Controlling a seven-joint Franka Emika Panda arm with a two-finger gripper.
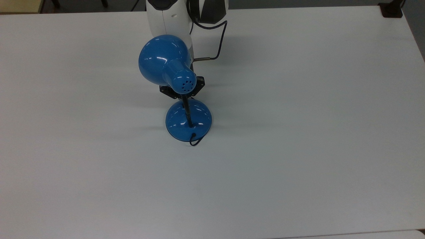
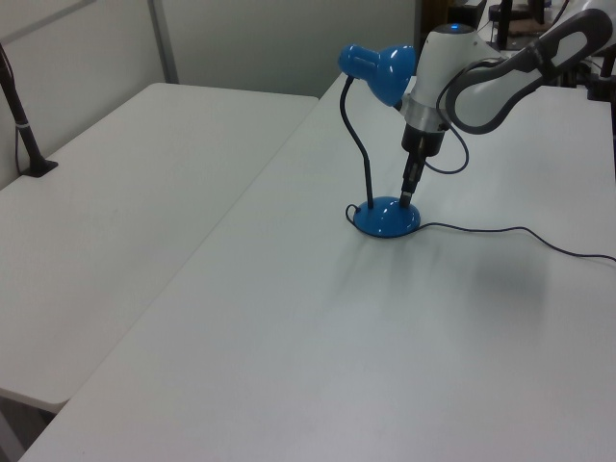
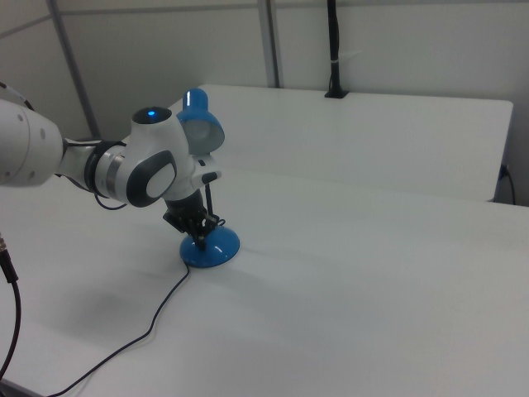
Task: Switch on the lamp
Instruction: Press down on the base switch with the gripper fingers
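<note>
The glossy blue lamp stands mid-table, its bell shade (image 1: 164, 63) bent over on a thin black neck (image 2: 364, 164) above the round domed base (image 1: 203, 119). No light shows from the shade. My gripper (image 2: 407, 196) points straight down with its fingers shut together, and the tip rests on the top of the base (image 2: 383, 221), on the side away from the neck. In the right view the gripper (image 3: 201, 241) meets the base (image 3: 216, 249) below the shade (image 3: 201, 124). From the top view the shade hides most of the hand.
The lamp's black cord (image 2: 510, 231) trails across the white table (image 1: 298, 149) and off its edge (image 3: 140, 335). A cable (image 1: 217, 43) loops off my arm. A second table (image 2: 115, 192) with a black clamped post (image 2: 24, 125) stands alongside.
</note>
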